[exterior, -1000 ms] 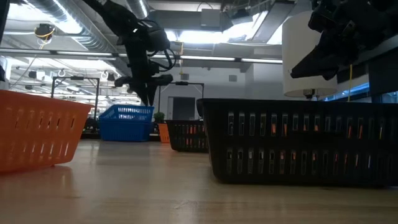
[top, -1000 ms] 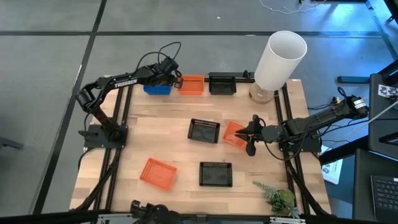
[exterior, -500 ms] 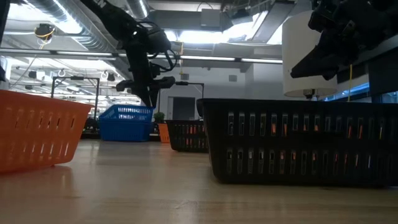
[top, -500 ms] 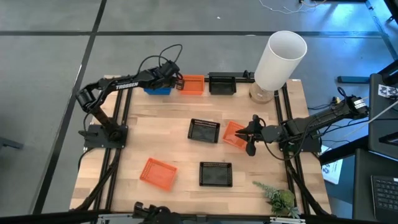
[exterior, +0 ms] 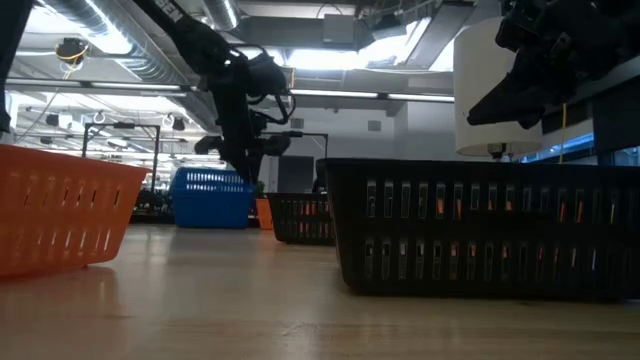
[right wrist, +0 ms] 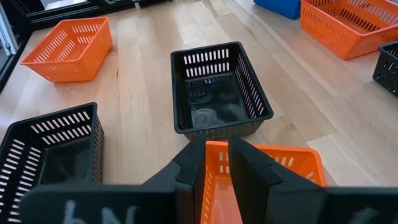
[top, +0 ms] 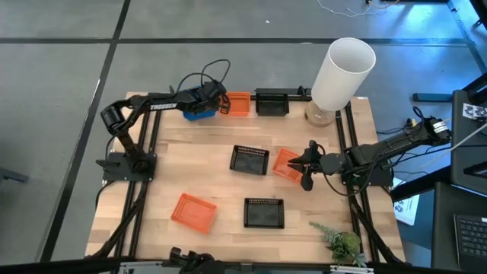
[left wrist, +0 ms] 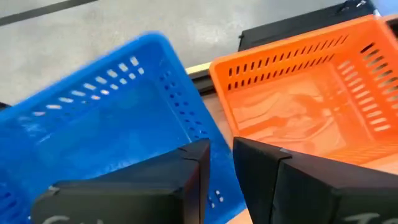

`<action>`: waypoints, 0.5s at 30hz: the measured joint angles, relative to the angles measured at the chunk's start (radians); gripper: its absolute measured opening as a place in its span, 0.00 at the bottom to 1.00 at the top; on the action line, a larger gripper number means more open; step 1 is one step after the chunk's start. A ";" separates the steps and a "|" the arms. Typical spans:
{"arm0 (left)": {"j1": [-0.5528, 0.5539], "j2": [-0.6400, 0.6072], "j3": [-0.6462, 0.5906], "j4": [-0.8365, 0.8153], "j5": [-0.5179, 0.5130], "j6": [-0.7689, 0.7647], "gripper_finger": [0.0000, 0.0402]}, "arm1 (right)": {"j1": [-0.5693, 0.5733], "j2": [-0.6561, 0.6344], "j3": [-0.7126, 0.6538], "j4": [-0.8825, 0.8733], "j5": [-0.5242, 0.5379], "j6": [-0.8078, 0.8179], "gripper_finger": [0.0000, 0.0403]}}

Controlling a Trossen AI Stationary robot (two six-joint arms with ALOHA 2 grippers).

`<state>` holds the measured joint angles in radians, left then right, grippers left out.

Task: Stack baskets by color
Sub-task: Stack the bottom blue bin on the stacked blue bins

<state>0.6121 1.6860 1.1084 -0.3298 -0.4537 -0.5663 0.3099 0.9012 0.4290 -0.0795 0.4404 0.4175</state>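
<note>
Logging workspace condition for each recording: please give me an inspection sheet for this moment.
Surface: wooden table, bare between the items.
Job's things: blue basket, back orange basket and back black basket in a row at the far edge. Middle black basket, tilted orange basket, front black basket and front orange basket are spread out.
Clutter: white cylinder, small plant.
End effectors: left end effector part open at the blue basket's wall; right end effector part open and empty above the tilted orange basket.
Cables: loop above the left arm, clear of the baskets.
Surroundings: grey floor, keyboard; no person seen.
</note>
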 joint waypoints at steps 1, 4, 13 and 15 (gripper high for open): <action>0.000 -0.001 0.002 0.006 0.000 0.000 0.15 | 0.000 0.000 0.000 0.000 0.000 0.000 0.17; 0.001 -0.001 0.002 -0.002 -0.001 -0.002 0.15 | 0.000 0.000 0.000 0.000 0.000 0.000 0.17; 0.003 -0.002 0.002 -0.008 0.013 -0.008 0.15 | 0.000 0.000 0.000 -0.001 -0.016 0.000 0.17; 0.000 -0.016 0.002 -0.043 0.038 -0.006 0.15 | 0.000 0.000 0.000 -0.001 -0.016 0.000 0.17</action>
<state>0.6124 1.6701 1.1107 -0.3725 -0.4154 -0.5723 0.3103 0.9016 0.4290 -0.0807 0.4240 0.4179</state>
